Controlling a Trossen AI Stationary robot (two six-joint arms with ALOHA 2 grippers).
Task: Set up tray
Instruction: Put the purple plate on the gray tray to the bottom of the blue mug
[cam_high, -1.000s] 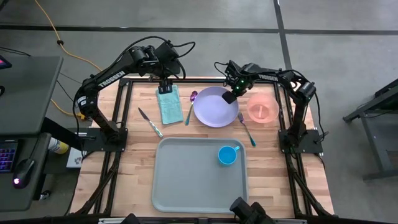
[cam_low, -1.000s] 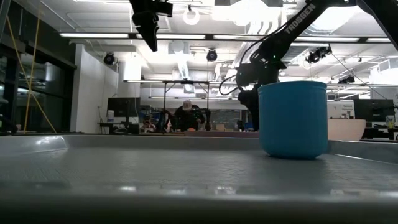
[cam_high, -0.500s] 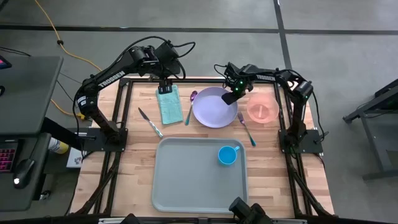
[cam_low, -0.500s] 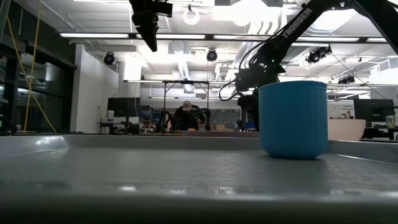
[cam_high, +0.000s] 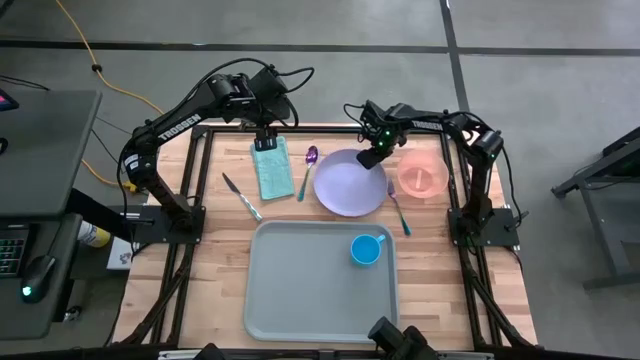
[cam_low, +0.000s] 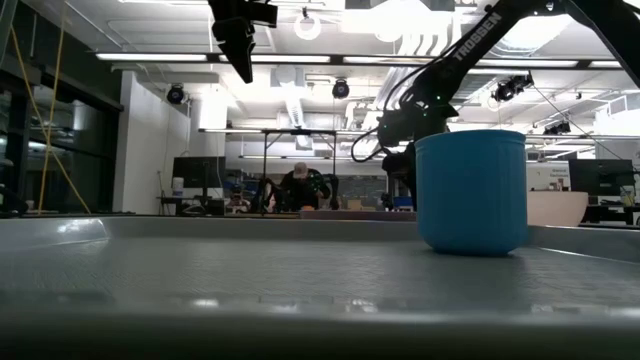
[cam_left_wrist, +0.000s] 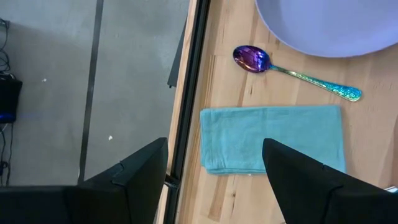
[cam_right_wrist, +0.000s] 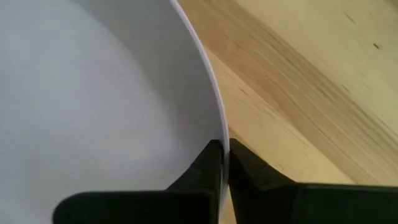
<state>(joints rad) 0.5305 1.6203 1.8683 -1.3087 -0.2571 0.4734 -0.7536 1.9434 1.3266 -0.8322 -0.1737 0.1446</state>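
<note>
The round lavender plate (cam_high: 349, 182) lies on the wooden table beyond the tray (cam_high: 300, 295), a large grey-green one at the near middle with a blue cup (cam_high: 366, 249) standing on it. My right gripper (cam_high: 371, 155) is shut on the plate's far right rim. My left gripper (cam_high: 268, 137) hangs open above the far end of the folded teal napkin (cam_high: 272, 167) and touches nothing. In the left wrist view the napkin (cam_left_wrist: 273, 134) lies flat between the two fingers. My right gripper pinches the plate's rim (cam_right_wrist: 224, 140) at its far right side between its two fingers, one fingertip (cam_right_wrist: 211, 165) over the plate's inside and the other (cam_right_wrist: 244, 167) outside it. The fingers come down on it from above, nearly straight down. Whether that edge is lifted off the table, I cannot tell.
A pink bowl (cam_high: 422, 177) stands right of the plate, with a fork (cam_high: 397, 207) between them. A spoon (cam_high: 307, 170) lies between napkin and plate, and a knife (cam_high: 242, 196) lies left of the napkin. The tray's left half is bare.
My right gripper has shut on the plate's rim. The plate has shifted a little toward the table's near edge.
</note>
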